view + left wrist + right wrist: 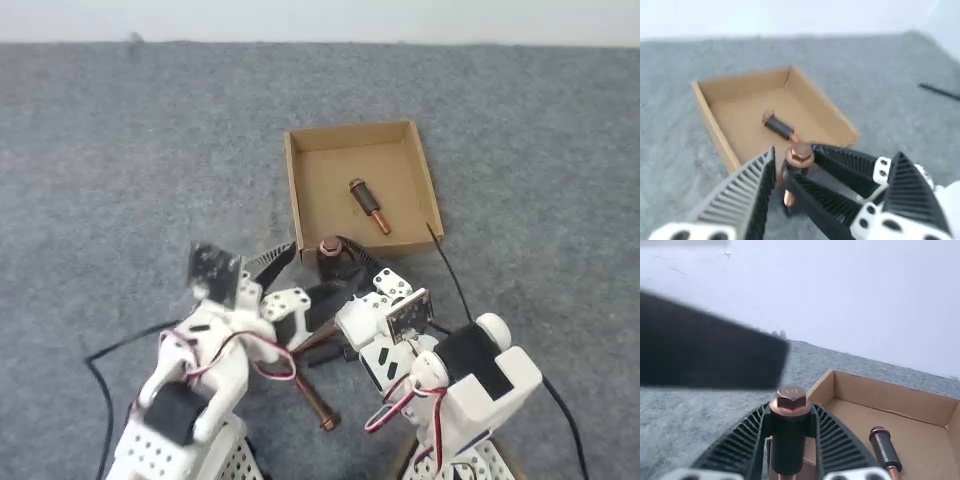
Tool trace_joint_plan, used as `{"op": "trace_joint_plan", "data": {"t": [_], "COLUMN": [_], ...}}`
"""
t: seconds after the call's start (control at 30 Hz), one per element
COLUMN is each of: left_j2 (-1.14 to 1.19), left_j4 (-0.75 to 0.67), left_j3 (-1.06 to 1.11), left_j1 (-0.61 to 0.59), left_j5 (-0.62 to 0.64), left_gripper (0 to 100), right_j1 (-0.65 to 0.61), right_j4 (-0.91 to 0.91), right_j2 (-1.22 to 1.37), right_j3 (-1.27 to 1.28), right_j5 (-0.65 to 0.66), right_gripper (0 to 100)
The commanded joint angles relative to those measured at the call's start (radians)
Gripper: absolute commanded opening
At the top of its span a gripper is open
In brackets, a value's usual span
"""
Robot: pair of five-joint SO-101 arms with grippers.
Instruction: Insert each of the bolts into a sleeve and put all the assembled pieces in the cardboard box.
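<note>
My right gripper point(789, 440) is shut on an upright black sleeve point(788, 445) with a copper bolt head point(790, 401) on top. It holds this just outside the near wall of the cardboard box point(300, 190). In the high view the held piece point(328, 252) shows at the box's front edge. My left gripper point(835, 152) stands open, its jaws spread wide on either side of the right gripper's fingers point(840, 162) and the held piece point(799, 156). One assembled bolt and sleeve point(369, 205) lies inside the box. A loose copper bolt point(314, 394) lies on the carpet between the arms.
Grey carpet point(120, 150) covers the whole surface, with open room left and right of the box. A black cable point(452, 275) runs past the box's right front corner. Another cable point(100, 380) trails off by the left arm's base.
</note>
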Motion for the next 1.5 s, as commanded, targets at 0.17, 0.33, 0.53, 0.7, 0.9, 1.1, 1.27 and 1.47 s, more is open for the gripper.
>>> {"op": "trace_joint_plan", "data": {"t": [0.17, 0.33, 0.53, 0.7, 0.9, 1.1, 1.27, 1.47], "left_j2": [0.021, 0.103, 0.124, 0.124, 0.123, 0.114, 0.040, -0.038], "left_j4": [-0.121, -0.190, -0.195, -0.195, -0.195, -0.048, 0.028, 0.133], "left_j3": [-0.025, -0.025, 0.004, 0.077, 0.202, 0.205, 0.208, 0.205], "left_j1": [-0.183, -0.305, -0.408, -0.482, -0.483, -0.489, -0.489, -0.488], "left_j5": [0.043, 0.091, 0.086, 0.043, -0.040, -0.110, -0.170, -0.261], "left_gripper": [34, 26, 1, 2, 3, 2, 2, 2], "right_j1": [0.018, 0.018, 0.050, 0.062, 0.150, 0.186, 0.254, 0.329], "right_j4": [-0.002, -0.002, -0.010, -0.008, 0.153, 0.361, 0.576, 1.201], "right_j2": [-0.007, -0.010, -0.013, -0.082, -0.260, -0.453, -0.641, -0.871], "right_j3": [-0.018, -0.012, -0.006, 0.037, 0.041, 0.034, 0.008, -0.180], "right_j5": [0.012, 0.012, 0.015, 0.017, 0.017, 0.017, 0.017, 0.015], "right_gripper": [0.6, 0.6, 0.6, 0.6, 0.6, 0.6, 0.6, 0.6]}}
